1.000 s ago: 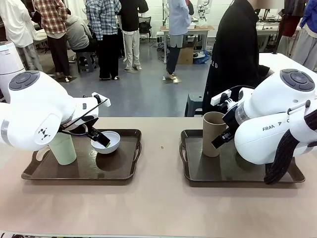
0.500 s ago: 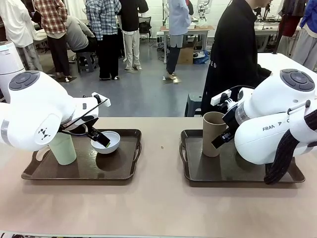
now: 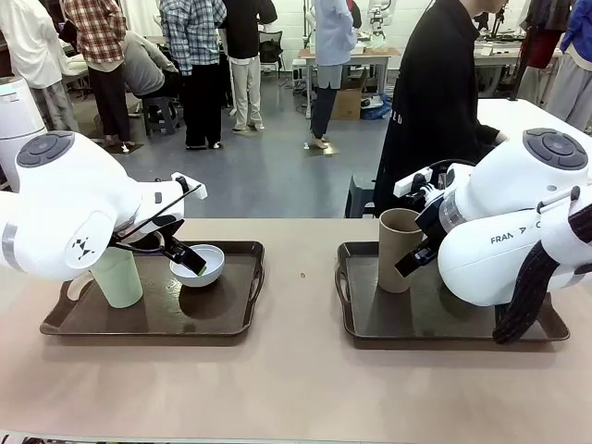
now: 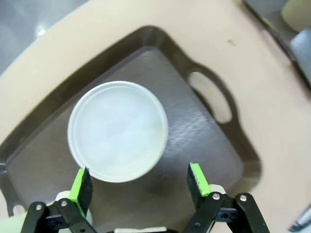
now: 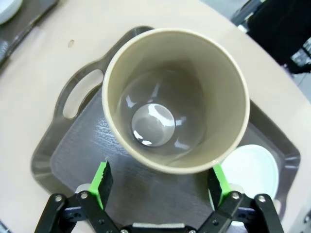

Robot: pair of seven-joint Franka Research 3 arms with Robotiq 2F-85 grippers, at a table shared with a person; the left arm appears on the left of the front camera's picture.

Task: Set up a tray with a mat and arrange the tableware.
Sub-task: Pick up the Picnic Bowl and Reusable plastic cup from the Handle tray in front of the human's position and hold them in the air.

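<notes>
On the left tray (image 3: 242,305) a pale green cup (image 3: 117,277) stands beside a white bowl (image 3: 207,265). My left gripper (image 3: 192,265) hangs over that bowl. In the left wrist view the left gripper (image 4: 140,180) is open, its green pads (image 4: 81,186) level with the near rim of the white bowl (image 4: 117,130). The brown-taupe cup (image 3: 399,250) stands upright on the right tray (image 3: 462,319). My right gripper (image 5: 161,182) is open, the cup ahead of its fingertips, not touching it. A mint green bowl (image 5: 251,168) lies just beyond.
A dark textured mat (image 4: 194,141) lines the left tray floor, and another mat (image 5: 92,150) lines the right one. Bare tan table (image 3: 301,370) separates the trays. A person in black (image 3: 435,102) stands at the far side. My right arm's bulk (image 3: 518,231) overhangs the right tray.
The person in black has shifted slightly. Both arms and the tableware have stayed where they were.
</notes>
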